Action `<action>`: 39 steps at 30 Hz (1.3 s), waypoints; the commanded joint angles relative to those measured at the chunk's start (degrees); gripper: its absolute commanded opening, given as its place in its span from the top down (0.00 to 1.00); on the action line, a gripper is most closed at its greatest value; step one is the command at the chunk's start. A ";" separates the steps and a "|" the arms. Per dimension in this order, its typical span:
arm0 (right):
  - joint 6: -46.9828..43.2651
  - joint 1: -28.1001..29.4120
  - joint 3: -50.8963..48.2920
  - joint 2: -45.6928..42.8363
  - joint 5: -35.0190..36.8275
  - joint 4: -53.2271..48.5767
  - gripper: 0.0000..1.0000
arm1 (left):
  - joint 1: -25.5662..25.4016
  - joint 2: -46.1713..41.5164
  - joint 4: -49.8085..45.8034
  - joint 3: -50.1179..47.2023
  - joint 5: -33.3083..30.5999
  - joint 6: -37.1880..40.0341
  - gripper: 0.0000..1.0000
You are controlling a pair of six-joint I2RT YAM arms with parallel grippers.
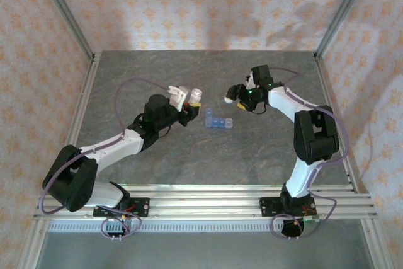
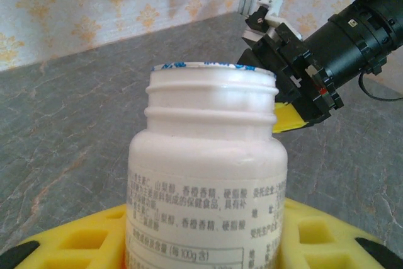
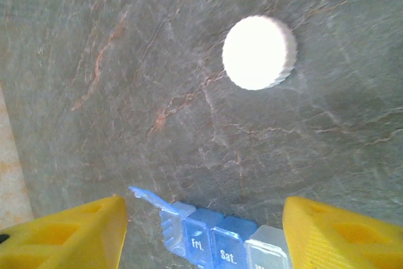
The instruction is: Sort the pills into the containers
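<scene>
My left gripper (image 1: 187, 109) (image 2: 204, 240) is shut on a white pill bottle (image 1: 194, 97) (image 2: 208, 162), which stands upright with its neck uncapped. Yellow fingers (image 2: 75, 240) press both of its sides. The bottle's white cap (image 3: 259, 52) (image 1: 228, 99) lies flat on the table. The containers, a light-blue pill box (image 1: 217, 121) (image 3: 214, 237), sit between the two arms, with the lid at one end standing up. My right gripper (image 1: 237, 93) (image 3: 203, 212) hangs open above the table, holding nothing, with the pill box low between its fingers. The pills are out of view.
The grey stone-patterned table (image 1: 252, 155) has metal rails at its sides and a rail along the near edge (image 1: 208, 206). Patterned walls stand behind and beside it. The right arm's wrist (image 2: 327, 61) is close to the bottle's far right side.
</scene>
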 commanded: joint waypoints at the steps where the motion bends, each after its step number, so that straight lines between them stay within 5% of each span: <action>1: -2.09 1.66 0.44 1.51 1.53 -0.36 0.34 | -0.29 -2.26 0.25 -1.31 -0.09 -0.07 1.00; 17: -1.60 5.23 -0.46 5.42 1.44 1.68 0.37 | -0.96 -2.82 1.02 -4.02 -2.29 -2.40 1.00; 39: -0.36 6.90 -8.42 -1.62 -0.79 2.72 0.39 | -1.19 -0.17 -0.12 -1.68 -1.39 -2.37 1.00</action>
